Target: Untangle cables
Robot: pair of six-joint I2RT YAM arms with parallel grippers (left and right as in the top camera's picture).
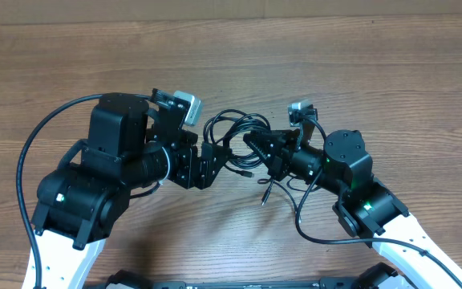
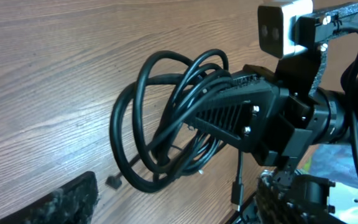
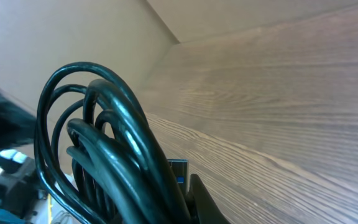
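Brown wood-grain table (image 1: 375,64) under everything. The big black-and-white left arm (image 1: 95,172) reaches in from the near left, elbow bent, wrist aimed rightward at the middle; its left pincer (image 1: 215,159) has the jaws spread wide, gripping nothing. The black-and-white right arm (image 1: 351,172) reaches leftward from the other side, wrist low; its right pincer (image 1: 255,147) is pressed together on the looped bundle of thin black cables (image 1: 233,124). The coil fans out past those fingertips, just ahead of the left pincer; one small black plug (image 2: 113,182) hangs in the air near the left pincer's pad.
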